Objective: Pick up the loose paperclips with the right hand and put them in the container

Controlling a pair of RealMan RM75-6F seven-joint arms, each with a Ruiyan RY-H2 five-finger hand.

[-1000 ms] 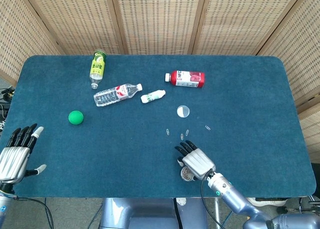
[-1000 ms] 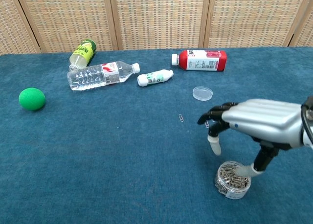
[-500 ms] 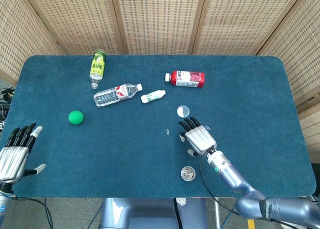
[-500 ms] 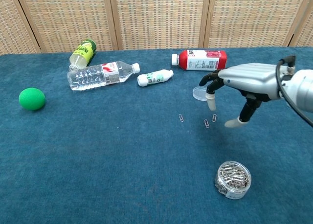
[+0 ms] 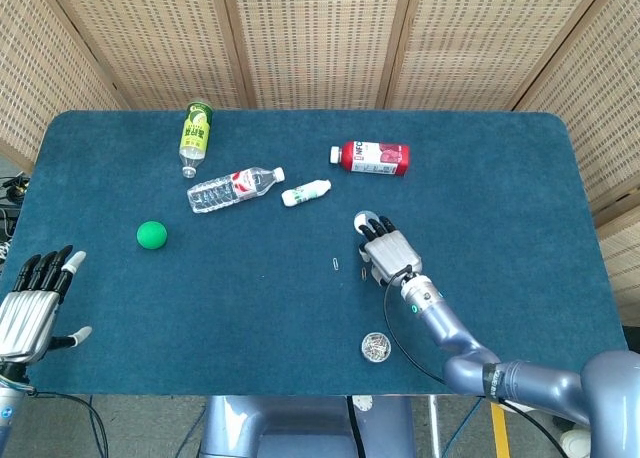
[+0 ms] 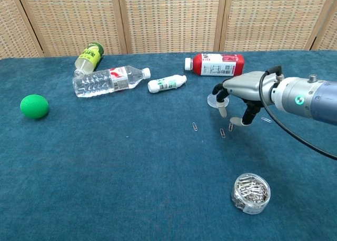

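The right hand [image 6: 239, 96] hovers low over the blue surface [image 6: 105, 162], palm down, its fingers [image 6: 223, 109] curled downward and apart, with nothing visible between them. From the chest view, two paperclips [image 6: 226, 130] lie on the cloth just below the fingertips, a third paperclip [image 6: 196, 127] lies a little off at nine o'clock from them, and a fourth paperclip [image 6: 266, 120] shows at three o'clock, in full view just below the wrist. The container [image 6: 250, 192], a small clear tub already holding many clips, stands well apart at six o'clock from the hand. A clear lid [image 6: 213, 100] lies flat at eleven o'clock, just beside the fingers.

I judge this to be the reach for a further pickup. The next move looks to call for lowering onto one of the two nearest clips and pinching it between thumb and a finger; thin flat wire on cloth will need a careful scrape or nip.

The left hand [image 5: 30, 303] hangs idle at the near left edge, fingers spread, holding nothing.
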